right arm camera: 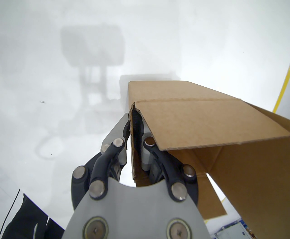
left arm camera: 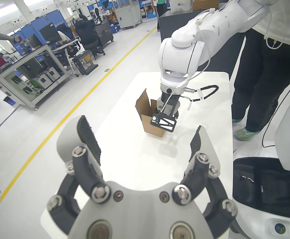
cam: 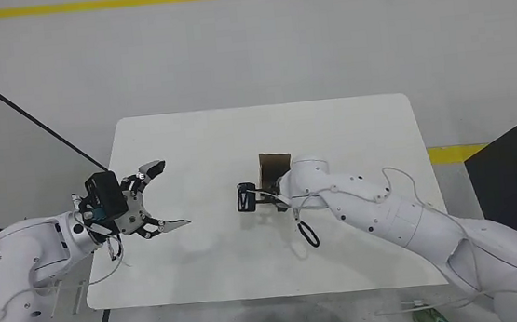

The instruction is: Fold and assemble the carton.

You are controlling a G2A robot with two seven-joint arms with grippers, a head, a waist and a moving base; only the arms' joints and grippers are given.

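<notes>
Carton point(cam: 274, 167): I see it standing open-topped near the middle of the table point(cam: 349, 124), one flap raised.
Right gripper point(right arm camera: 135, 126): clenched on a carton wall, cardboard pinched between its fingers.
Left gripper point(cam: 170, 195): spread wide, holding nothing, well apart from the carton, near the table's left edge.
</notes>
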